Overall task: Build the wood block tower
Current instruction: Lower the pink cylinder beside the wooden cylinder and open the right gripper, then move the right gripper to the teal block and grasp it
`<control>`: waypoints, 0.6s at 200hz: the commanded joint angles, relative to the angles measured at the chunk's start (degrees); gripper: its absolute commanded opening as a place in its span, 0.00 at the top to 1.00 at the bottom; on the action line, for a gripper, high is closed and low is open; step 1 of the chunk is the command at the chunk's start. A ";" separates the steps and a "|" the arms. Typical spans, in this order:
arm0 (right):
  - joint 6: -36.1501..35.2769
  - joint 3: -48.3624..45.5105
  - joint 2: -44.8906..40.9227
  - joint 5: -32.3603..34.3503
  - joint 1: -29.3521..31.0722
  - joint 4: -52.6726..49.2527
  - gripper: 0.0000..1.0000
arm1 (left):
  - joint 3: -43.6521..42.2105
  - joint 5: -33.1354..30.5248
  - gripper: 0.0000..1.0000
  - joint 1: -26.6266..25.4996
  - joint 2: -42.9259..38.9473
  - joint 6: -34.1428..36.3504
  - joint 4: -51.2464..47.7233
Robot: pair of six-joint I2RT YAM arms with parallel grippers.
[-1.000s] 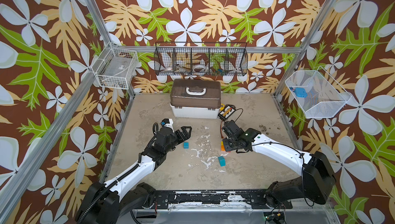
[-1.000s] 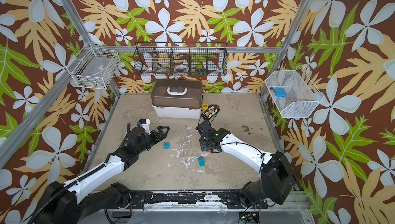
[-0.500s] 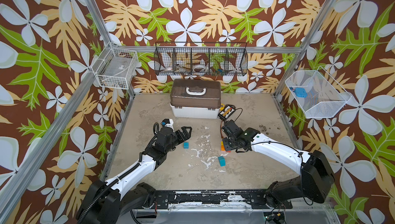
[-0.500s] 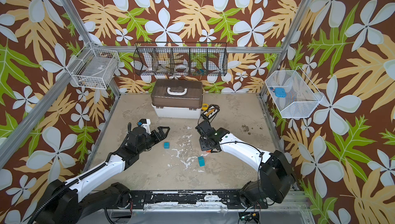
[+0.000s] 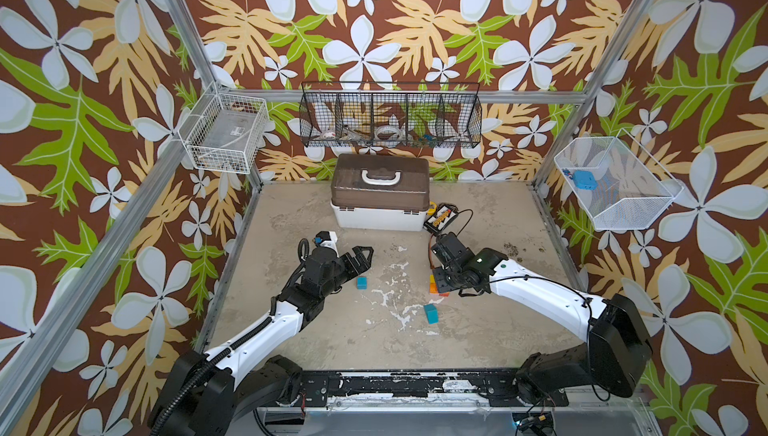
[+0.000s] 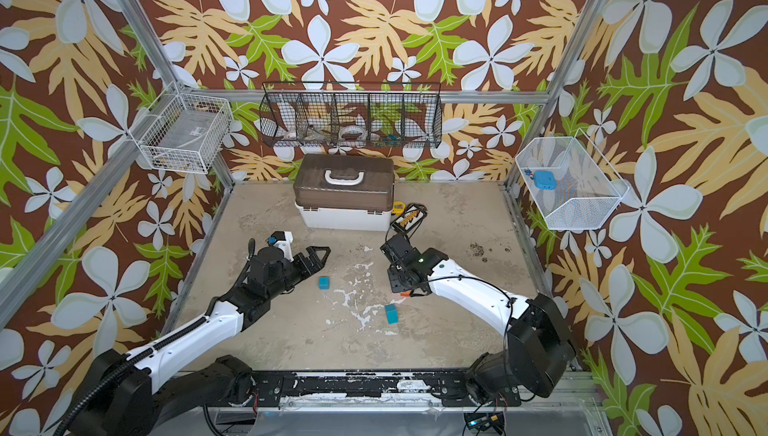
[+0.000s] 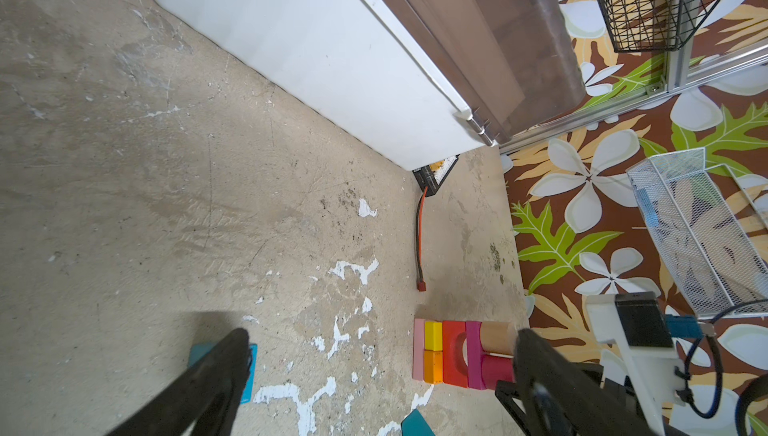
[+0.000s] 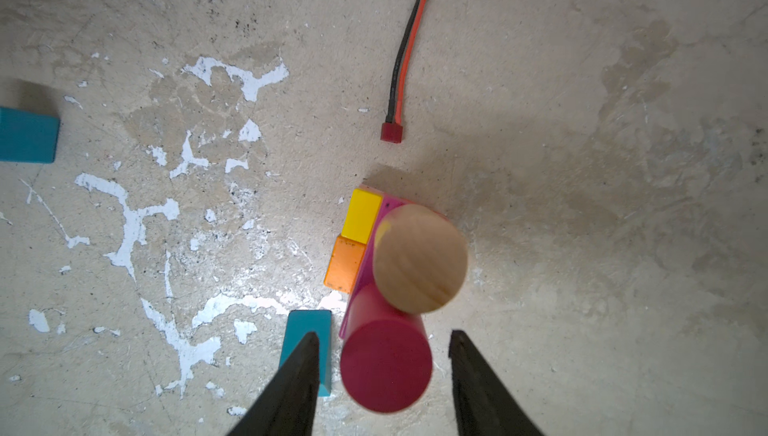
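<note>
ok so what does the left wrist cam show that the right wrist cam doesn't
Only the left wrist view: the white box, the black and yellow pack, a mesh basket, and the tower side on, showing its red arch block.
Only the right wrist view: the round tops of the tan cylinder and crimson cylinder, and the right gripper, jaws open either side of the crimson one, not touching it.
Both: the yellow block, orange block, the teal block by the tower and the red-plugged wire.

Left gripper (image 5: 360, 264) spread wide just beside a teal cube (image 5: 362, 282), right gripper (image 5: 445, 285) pointing down at the tower (image 5: 434, 281), orange and yellow showing, second teal block (image 5: 431, 313) lying near, white box (image 5: 376, 215) at the back
</note>
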 commanded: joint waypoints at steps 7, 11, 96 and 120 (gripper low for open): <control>0.45 1.71 -2.27 2.21 0.05 -2.46 0.44 | -0.27 -0.56 0.00 0.06 -0.29 0.78 1.30; 0.45 2.02 -2.72 2.54 0.03 -2.83 0.43 | -0.31 -1.04 0.00 0.07 -0.46 0.97 1.04; 0.92 3.44 -11.96 0.14 14.01 7.59 0.14 | -7.13 -32.09 0.00 3.75 -7.46 -18.37 -12.79; 2.26 3.98 -4.92 -0.93 19.08 12.41 0.13 | -6.55 -41.40 0.00 4.54 -8.39 -31.89 -25.17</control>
